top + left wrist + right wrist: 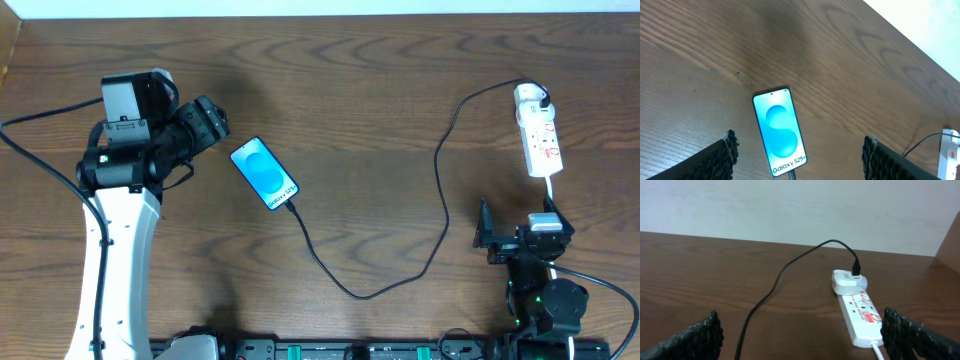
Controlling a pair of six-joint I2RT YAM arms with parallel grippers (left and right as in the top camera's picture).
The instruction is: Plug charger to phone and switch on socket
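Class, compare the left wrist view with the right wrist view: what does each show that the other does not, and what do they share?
Only left wrist: the small black-framed phone with bright blue screen, lying flat, the thin black cable plugged into its bottom edge. Only right wrist: the white adapter holding the cable's other end and the thicker white cord. Both: the brown wooden table, the pale wall, that cable, and the narrow white power strip, of which the left wrist catches only a corner.

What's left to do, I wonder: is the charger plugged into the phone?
Plugged in: the charger tip enters the phone at its bottom edge.
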